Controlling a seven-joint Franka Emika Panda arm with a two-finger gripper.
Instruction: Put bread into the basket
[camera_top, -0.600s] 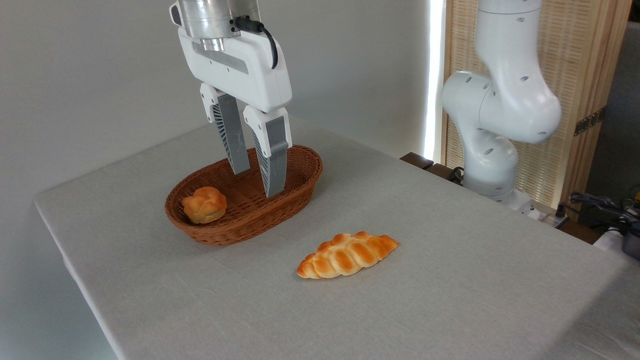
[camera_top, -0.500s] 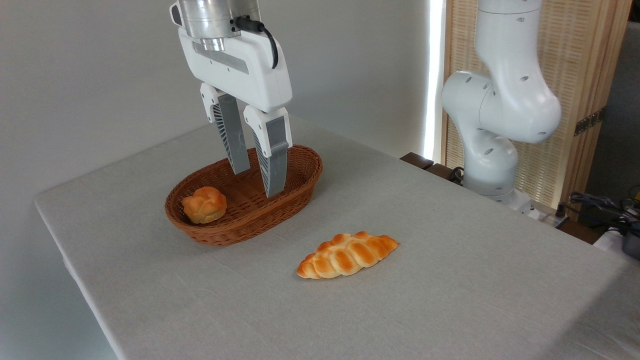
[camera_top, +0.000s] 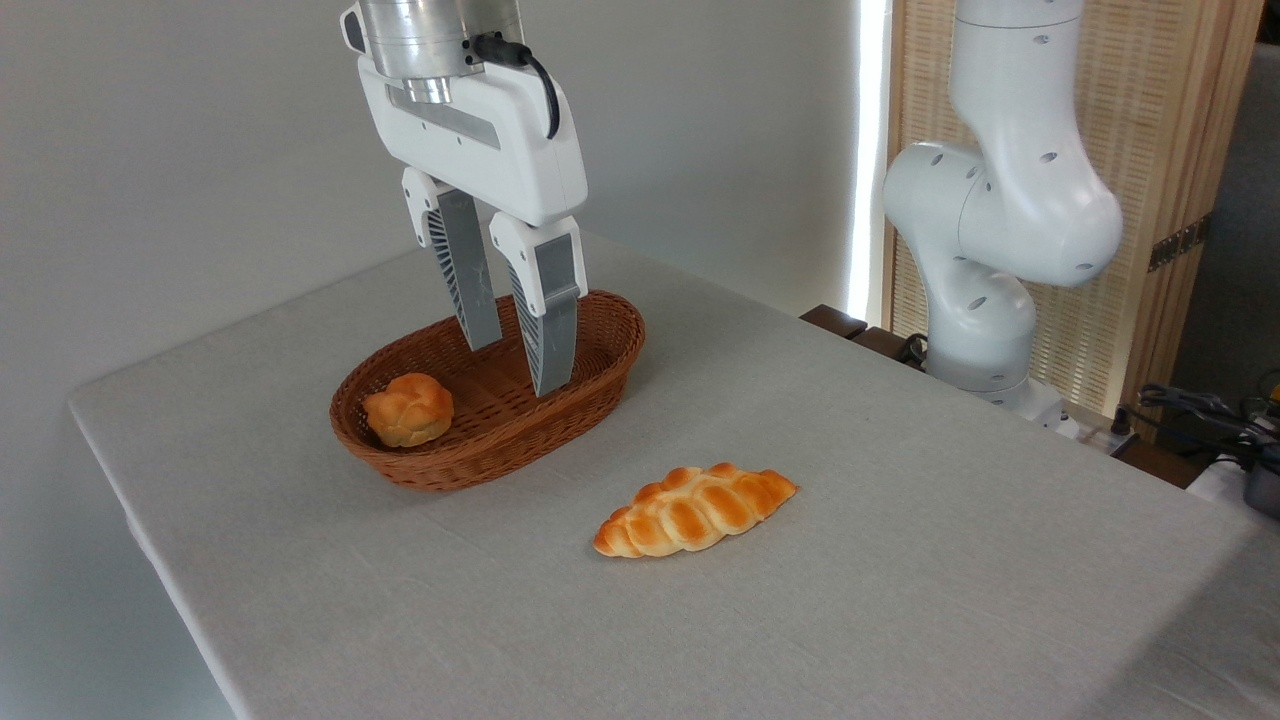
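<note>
The loaf (camera_top: 696, 509) lies flat on the table (camera_top: 900, 560), at about four o'clock from the basket (camera_top: 600, 375) and well apart from it, its long axis slanting up to the right, so its narrow width is the natural span for a pinch. The gripper (camera_top: 518, 365) hangs over the basket's right half, fingers pointing down, fully parted and empty. A bun (camera_top: 408, 408) sits at the basket's nine o'clock end, leaving the middle and right bare for the loaf. Open cloth surrounds the loaf on every side, with the table's near edge far off at six o'clock. In my judgement the arm (camera_top: 1000, 200), at three o'clock, is clear of the route.
</note>
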